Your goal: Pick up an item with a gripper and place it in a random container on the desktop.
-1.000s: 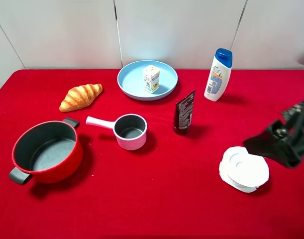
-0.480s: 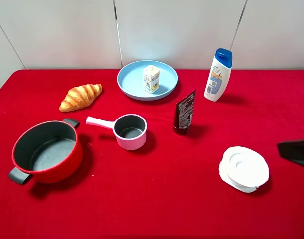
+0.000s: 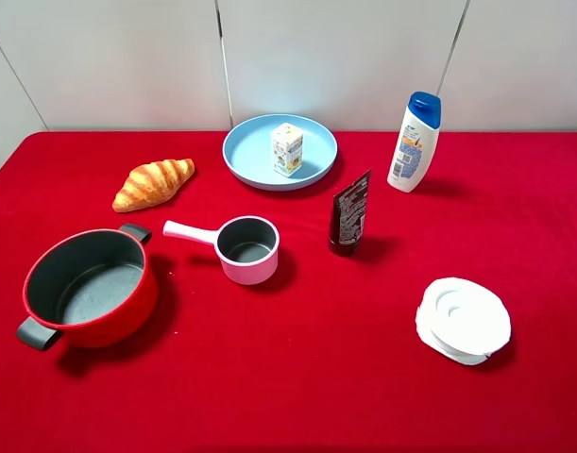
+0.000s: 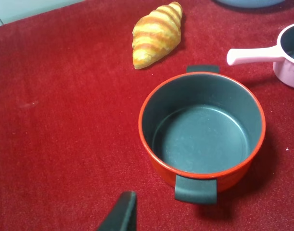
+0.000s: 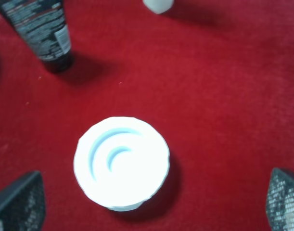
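1. Red cloth desktop fills the scene, pale panelled wall behind; neither arm shows in the high view.
2. Item, small white carton w/ yellow-orange print, stands upright inside the container, the light blue dish at the back edge. Judged from that, the placing looks done.
3. Right gripper: only the two fingertips show at the frame corners of its wrist view, set wide apart, nothing btwn them. It hangs off to the side of the white ridged lid.
4. Left gripper: just one dark tip visible near the red pot; can't tell if wide or narrow.
5. Step in hand, as I read it: clear out and park. Do it well = keep jaws wide, stay high, don't drift over the lid or the black tube.
6. If another pick were wanted: approach the carton from above, close on its flat sides, lift straight so the dish rim isn't nudged.
7. Open room: big bare patch front-centre, also front left of the lid and right of the shampoo bottle.
8. Tight spots: tube and bottle stand tall near the dish's right side; pink saucepan and croissant crowd the left approach.
9. Edges: dish sits close to the back wall, so little overshoot room there.
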Tool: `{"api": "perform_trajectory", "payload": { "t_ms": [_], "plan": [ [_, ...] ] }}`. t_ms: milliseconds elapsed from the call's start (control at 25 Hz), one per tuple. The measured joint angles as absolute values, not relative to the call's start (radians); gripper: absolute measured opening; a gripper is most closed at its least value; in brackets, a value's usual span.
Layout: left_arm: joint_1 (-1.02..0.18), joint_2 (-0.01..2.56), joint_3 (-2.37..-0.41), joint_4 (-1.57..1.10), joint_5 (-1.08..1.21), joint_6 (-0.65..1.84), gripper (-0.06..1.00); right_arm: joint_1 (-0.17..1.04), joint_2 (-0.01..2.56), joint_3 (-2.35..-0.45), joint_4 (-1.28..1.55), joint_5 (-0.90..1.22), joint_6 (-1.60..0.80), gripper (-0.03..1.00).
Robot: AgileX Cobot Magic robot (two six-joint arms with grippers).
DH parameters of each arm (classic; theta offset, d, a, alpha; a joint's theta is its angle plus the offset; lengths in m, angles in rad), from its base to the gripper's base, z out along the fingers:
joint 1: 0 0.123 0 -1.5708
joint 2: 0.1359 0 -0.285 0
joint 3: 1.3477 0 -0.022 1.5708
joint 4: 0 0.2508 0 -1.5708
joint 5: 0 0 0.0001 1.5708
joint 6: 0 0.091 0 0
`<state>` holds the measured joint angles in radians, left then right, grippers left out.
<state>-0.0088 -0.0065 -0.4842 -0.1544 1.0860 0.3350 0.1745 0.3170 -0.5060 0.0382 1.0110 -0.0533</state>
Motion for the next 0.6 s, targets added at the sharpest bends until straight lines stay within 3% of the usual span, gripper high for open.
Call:
{"api": "perform_trajectory", "payload": {
  "t_ms": [600],
  "plan": [
    [-0.009,-0.006,-0.484,-0.154,1.086,0.335,0.99,-0.026,-0.005,-0.499,0.049,1.017,-0.070,0.69]
  ]
}}
